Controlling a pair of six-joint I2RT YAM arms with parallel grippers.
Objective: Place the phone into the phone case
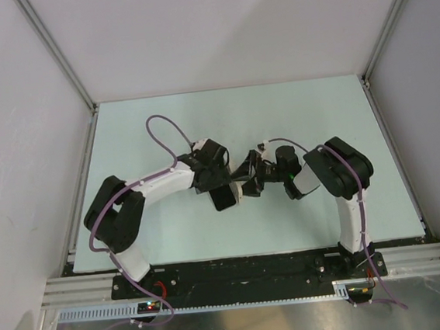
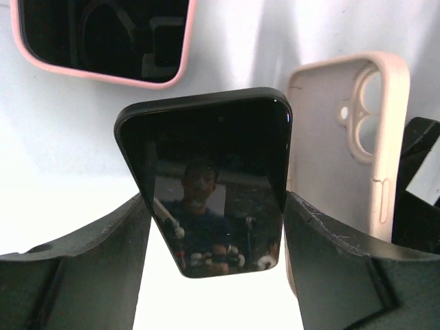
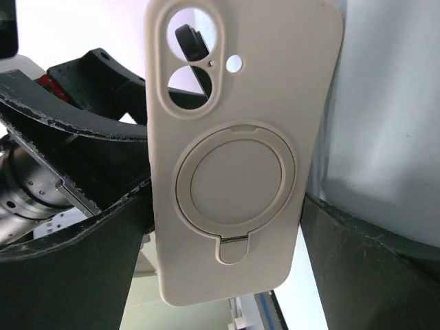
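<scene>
My left gripper (image 2: pixel 216 230) is shut on the phone (image 2: pixel 206 179), a black glossy slab held by its long edges between both fingers. My right gripper (image 3: pixel 227 227) is open around the phone case (image 3: pixel 240 137), a pale peach shell with camera cut-outs and a round ring stand on its back. In the left wrist view the phone case (image 2: pixel 337 144) stands right beside the phone with its hollow side showing. I cannot tell if they touch. In the top view the left gripper (image 1: pixel 234 185) and right gripper (image 1: pixel 261 175) meet above mid-table.
A dark-screened slab with a brighter pink rim (image 2: pixel 103 38) shows at the top left of the left wrist view, partly cut off. The pale green table (image 1: pixel 200 120) is walled by white panels and metal frame posts (image 1: pixel 57 56).
</scene>
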